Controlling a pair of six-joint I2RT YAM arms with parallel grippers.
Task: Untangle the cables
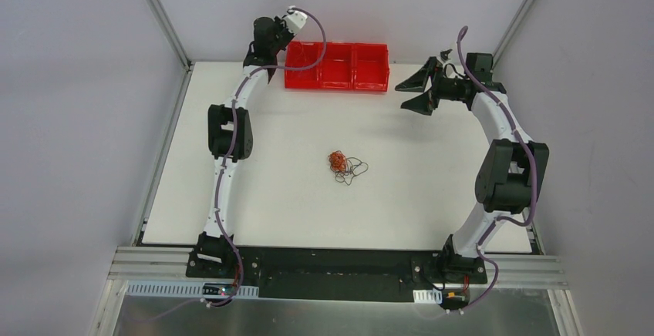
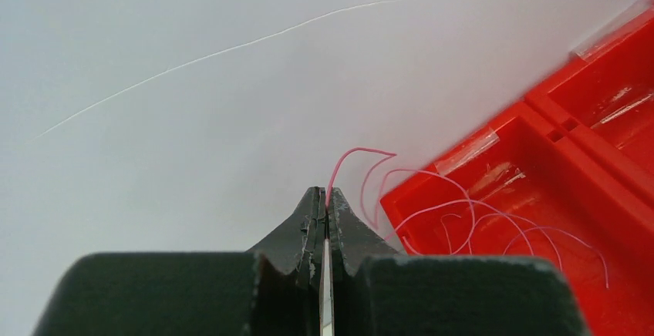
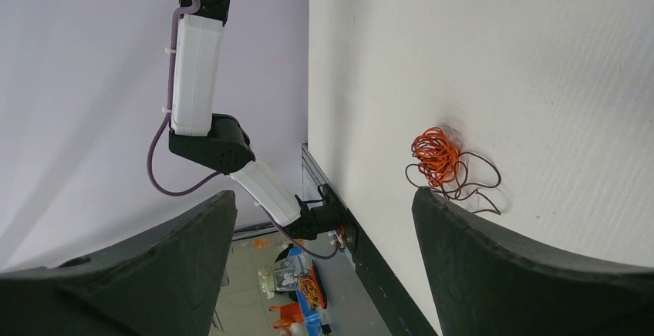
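Left hand (image 2: 326, 194) tight on a pink wire (image 2: 351, 151), free end rightward toward red bin (image 2: 571, 176); right hand (image 1: 401, 97) wide apart, empty.

Bright, even overhead light; white table (image 1: 432, 197) close to washed out, shadows soft, a faint one beside the cables (image 3: 439, 155). Glare streaks on the red bin (image 2: 609, 189) floor. Wire (image 2: 366, 149) nipped in the left gripper (image 2: 326, 197) reads pale pink, perhaps overexposed; fingers (image 3: 524, 267) of the right gripper (image 3: 322, 197) blurred, close to lens.

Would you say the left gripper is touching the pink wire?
Touching. The left wrist view shows the pink wire pinched in the shut left gripper.
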